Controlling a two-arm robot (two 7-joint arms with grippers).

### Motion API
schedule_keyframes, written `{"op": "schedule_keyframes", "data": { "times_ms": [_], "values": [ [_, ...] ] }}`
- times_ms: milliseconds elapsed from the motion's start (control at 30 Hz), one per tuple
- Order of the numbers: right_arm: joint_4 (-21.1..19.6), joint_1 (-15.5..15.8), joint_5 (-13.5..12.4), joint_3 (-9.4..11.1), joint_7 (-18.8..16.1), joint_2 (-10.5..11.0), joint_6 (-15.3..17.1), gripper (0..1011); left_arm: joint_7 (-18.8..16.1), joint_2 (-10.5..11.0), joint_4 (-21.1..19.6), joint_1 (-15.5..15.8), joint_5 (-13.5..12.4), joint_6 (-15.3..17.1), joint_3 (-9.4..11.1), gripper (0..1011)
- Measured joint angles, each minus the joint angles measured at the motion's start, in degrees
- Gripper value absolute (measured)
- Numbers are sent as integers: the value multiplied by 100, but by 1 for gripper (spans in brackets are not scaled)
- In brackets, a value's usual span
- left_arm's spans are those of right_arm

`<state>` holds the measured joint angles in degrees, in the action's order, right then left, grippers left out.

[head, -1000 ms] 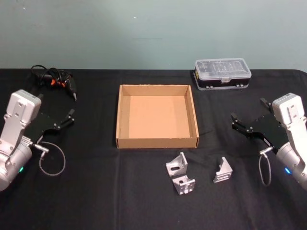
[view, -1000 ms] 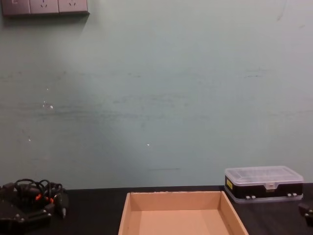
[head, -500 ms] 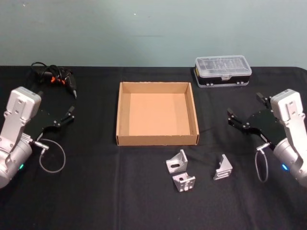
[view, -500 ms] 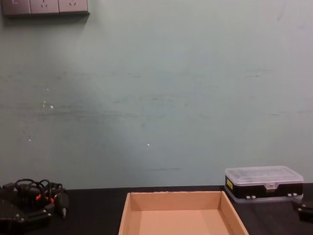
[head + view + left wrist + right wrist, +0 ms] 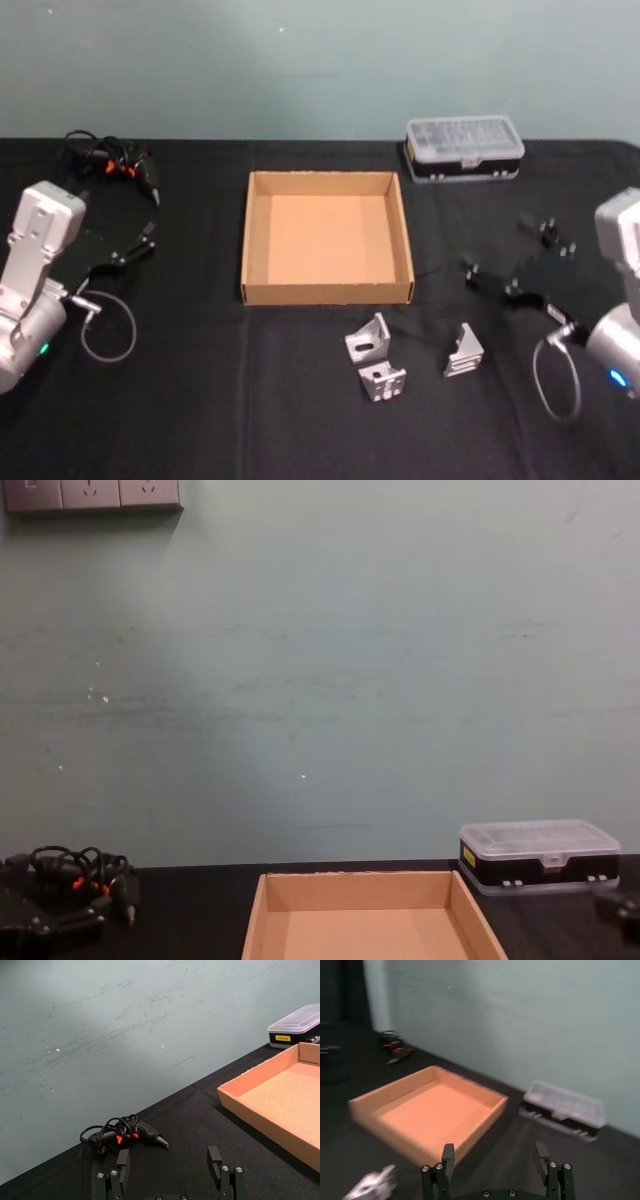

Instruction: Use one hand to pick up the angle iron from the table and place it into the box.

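Note:
Three silver angle irons lie on the black table (image 5: 200, 400) in front of the box: one (image 5: 368, 339) nearest it, one (image 5: 382, 382) just in front of that, and one (image 5: 464, 352) to the right. The tan cardboard box (image 5: 327, 292) stands empty at the table's middle. My right gripper (image 5: 508, 255) hovers open to the right of the angle irons, above and beyond the rightmost one. In the right wrist view its fingers (image 5: 447, 1157) stand apart, with the box (image 5: 390, 1132) ahead and an angle iron (image 5: 372, 1185) at the edge. My left gripper (image 5: 125, 250) rests open at the far left.
A black case with a clear lid (image 5: 464, 148) stands at the back right, beyond the box. A black tool with a coiled cable and orange marks (image 5: 115, 165) lies at the back left. Wire loops hang from both wrists.
My right gripper has moved left and toward the table's front, closer to the angle irons. The left arm, the box and the angle irons have stayed in place.

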<state>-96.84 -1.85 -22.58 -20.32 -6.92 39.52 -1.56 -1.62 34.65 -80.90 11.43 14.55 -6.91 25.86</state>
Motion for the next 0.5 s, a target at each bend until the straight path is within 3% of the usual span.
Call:
{"op": "schedule_keyframes", "data": {
  "times_ms": [33, 167, 367, 500],
  "values": [
    [-132, 132, -212, 79, -207, 109, 92, 1004, 0, 0, 0, 0, 0, 0, 0, 1011],
    [-364, 347, -574, 177, -805, 410, 262, 1004, 0, 0, 0, 0, 0, 0, 0, 1011],
    [-430, 385, -745, 136, -1613, 750, 486, 1004, 0, 0, 0, 0, 0, 0, 0, 1011],
    [-404, 343, -742, 82, -1796, 803, 675, 1004, 0, 0, 0, 0, 0, 0, 0, 1011]
  ]
}}
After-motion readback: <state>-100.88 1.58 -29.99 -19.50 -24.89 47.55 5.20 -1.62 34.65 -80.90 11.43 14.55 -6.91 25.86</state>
